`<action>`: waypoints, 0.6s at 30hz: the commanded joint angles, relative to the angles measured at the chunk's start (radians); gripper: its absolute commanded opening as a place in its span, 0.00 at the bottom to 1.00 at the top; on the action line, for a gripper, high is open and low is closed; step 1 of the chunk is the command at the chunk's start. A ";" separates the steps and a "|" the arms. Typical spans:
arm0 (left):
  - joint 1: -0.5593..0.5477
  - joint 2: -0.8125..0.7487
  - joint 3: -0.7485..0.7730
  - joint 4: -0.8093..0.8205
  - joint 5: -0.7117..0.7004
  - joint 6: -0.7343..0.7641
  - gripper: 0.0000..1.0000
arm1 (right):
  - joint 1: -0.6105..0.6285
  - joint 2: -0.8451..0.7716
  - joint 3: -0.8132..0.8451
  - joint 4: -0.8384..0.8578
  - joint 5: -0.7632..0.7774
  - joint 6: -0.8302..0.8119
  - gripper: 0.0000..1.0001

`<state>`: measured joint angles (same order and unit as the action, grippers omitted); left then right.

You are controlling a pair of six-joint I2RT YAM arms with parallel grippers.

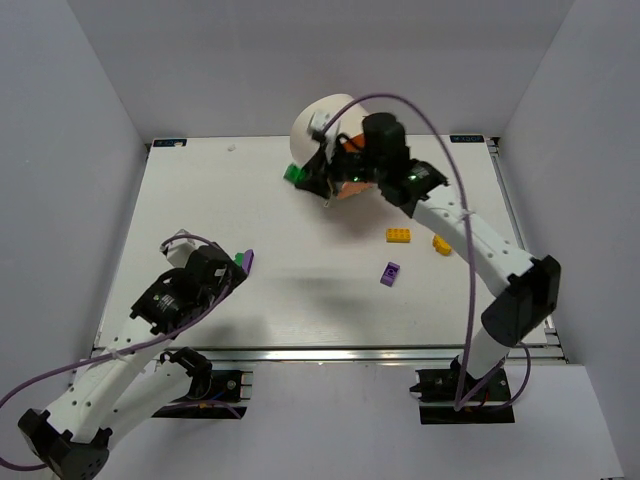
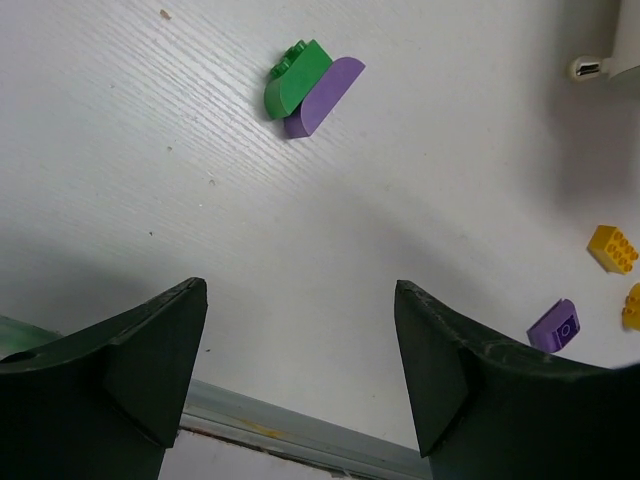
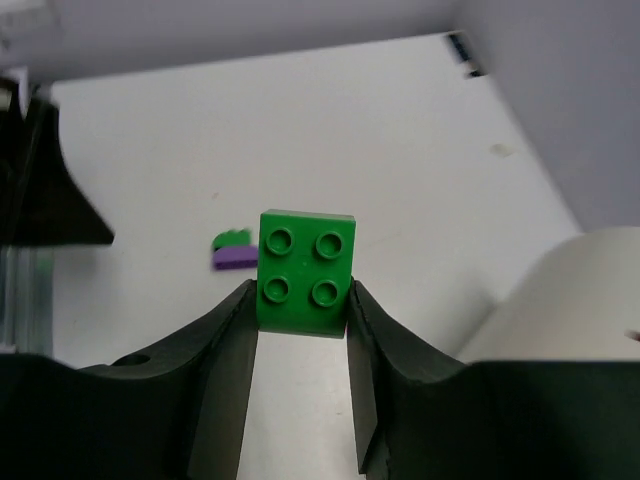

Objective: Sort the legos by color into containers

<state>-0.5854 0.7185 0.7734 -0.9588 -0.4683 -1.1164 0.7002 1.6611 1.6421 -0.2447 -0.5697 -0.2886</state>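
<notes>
The green brick (image 3: 305, 270) is pinched by its lower edge in my right claw (image 3: 300, 298), just beside the white drum (image 3: 565, 300). With so little of it gripped, I judge a knock on the drum's wall could twist it loose and drop it short of a drawer. My own arm hides most of the drum's face, so aiming is chancy. Apart from the drum on the desk (image 1: 200, 190) lie two yellow bricks and a purple brick (image 1: 390, 273). Farther off, a touching green-and-purple pair (image 2: 310, 85) lies by my left claw (image 2: 300, 300), spread wide and empty. Nothing blocks me.
</notes>
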 commanded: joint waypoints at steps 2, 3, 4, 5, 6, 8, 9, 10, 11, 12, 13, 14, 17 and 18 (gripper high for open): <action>0.001 0.018 -0.020 0.078 0.014 0.000 0.86 | -0.070 -0.023 0.076 -0.005 0.169 0.112 0.00; 0.001 0.027 -0.022 0.089 0.016 0.003 0.86 | -0.097 -0.011 0.102 -0.021 0.215 0.127 0.00; 0.001 0.030 -0.023 0.095 0.016 0.006 0.86 | -0.114 0.008 0.131 -0.036 0.276 0.140 0.00; 0.001 0.033 -0.022 0.100 0.019 0.016 0.86 | -0.170 0.040 0.178 -0.062 0.293 0.167 0.00; 0.001 0.042 -0.022 0.109 0.020 0.021 0.86 | -0.186 0.051 0.192 -0.070 0.303 0.175 0.00; 0.001 0.050 -0.022 0.124 0.025 0.036 0.87 | -0.246 0.075 0.214 -0.070 0.320 0.166 0.00; 0.001 0.055 -0.023 0.129 0.026 0.041 0.87 | -0.254 0.081 0.223 -0.071 0.321 0.161 0.00; 0.001 0.065 -0.023 0.135 0.031 0.046 0.87 | -0.267 0.091 0.228 -0.073 0.317 0.157 0.00; 0.001 0.067 -0.025 0.138 0.034 0.052 0.87 | -0.289 0.106 0.243 -0.074 0.312 0.149 0.00; 0.001 0.074 -0.026 0.149 0.037 0.053 0.87 | -0.304 0.118 0.258 -0.087 0.304 0.141 0.00; 0.001 0.079 -0.028 0.153 0.039 0.056 0.87 | -0.315 0.144 0.277 -0.100 0.286 0.140 0.00; 0.001 0.082 -0.029 0.160 0.043 0.059 0.87 | -0.336 0.161 0.315 -0.131 0.263 0.137 0.00; 0.001 0.090 -0.033 0.169 0.045 0.061 0.87 | -0.361 0.200 0.343 -0.149 0.232 0.129 0.00; 0.001 0.091 -0.033 0.170 0.046 0.061 0.87 | -0.367 0.204 0.346 -0.148 0.223 0.121 0.01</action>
<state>-0.5854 0.8112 0.7498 -0.8169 -0.4286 -1.0702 0.3466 1.8748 1.9156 -0.3775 -0.3019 -0.1585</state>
